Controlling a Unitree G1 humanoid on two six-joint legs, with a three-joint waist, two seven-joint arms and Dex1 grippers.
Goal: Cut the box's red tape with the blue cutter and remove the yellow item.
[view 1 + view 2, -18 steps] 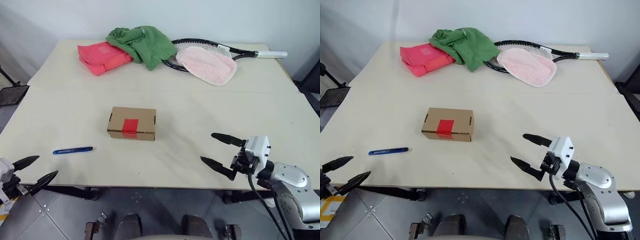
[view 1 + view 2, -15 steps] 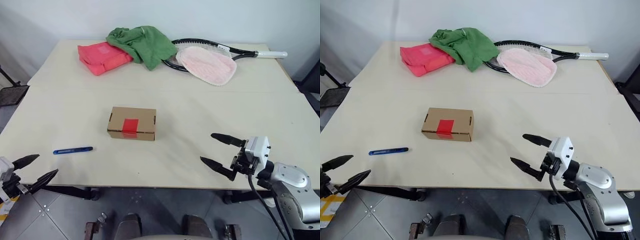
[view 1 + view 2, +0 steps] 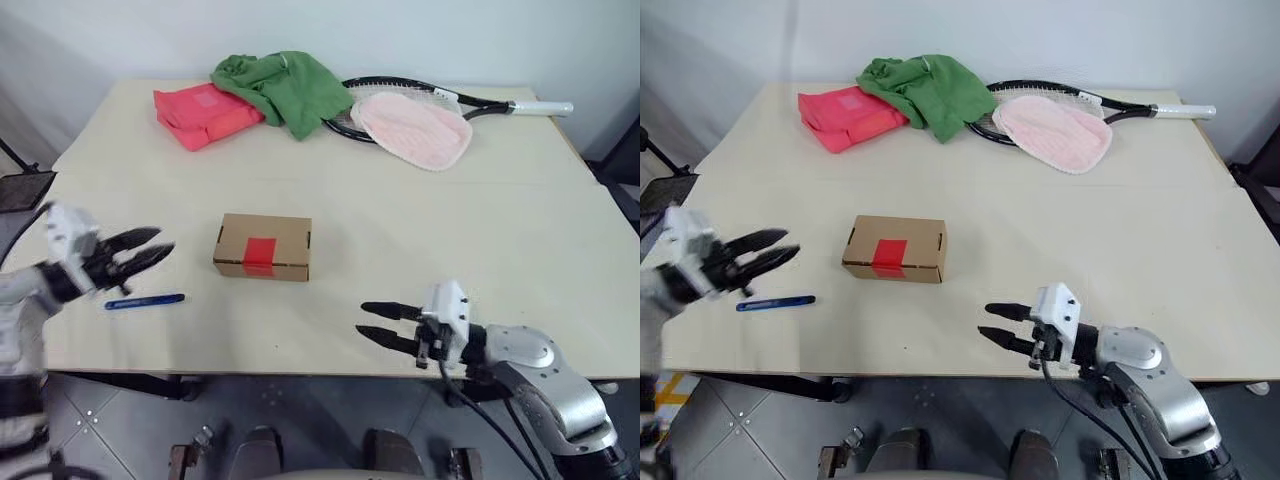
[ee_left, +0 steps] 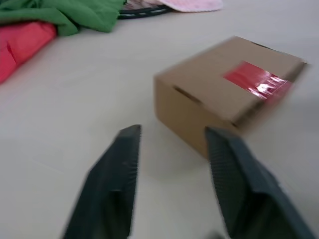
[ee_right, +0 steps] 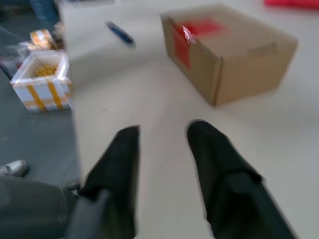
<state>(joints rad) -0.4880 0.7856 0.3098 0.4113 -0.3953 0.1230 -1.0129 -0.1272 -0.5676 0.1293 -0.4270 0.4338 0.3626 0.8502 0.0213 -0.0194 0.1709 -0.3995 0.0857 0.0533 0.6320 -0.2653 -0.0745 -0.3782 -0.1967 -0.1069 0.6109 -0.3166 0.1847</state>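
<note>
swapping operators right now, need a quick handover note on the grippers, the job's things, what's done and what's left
Left gripper: open, holding nothing, above the table's left part, over the blue cutter.
Right gripper: fingers apart, holding nothing, above the near edge of the table, pointing left.
Box: mid-table, closed, red tape uncut across its flap seam.
Blue cutter: flat on the table, left of the box and nearer the edge, not gripped.
Done: nothing yet.
Left: pick up the cutter, cut the tape, open the box, take out the yellow item.
</note>
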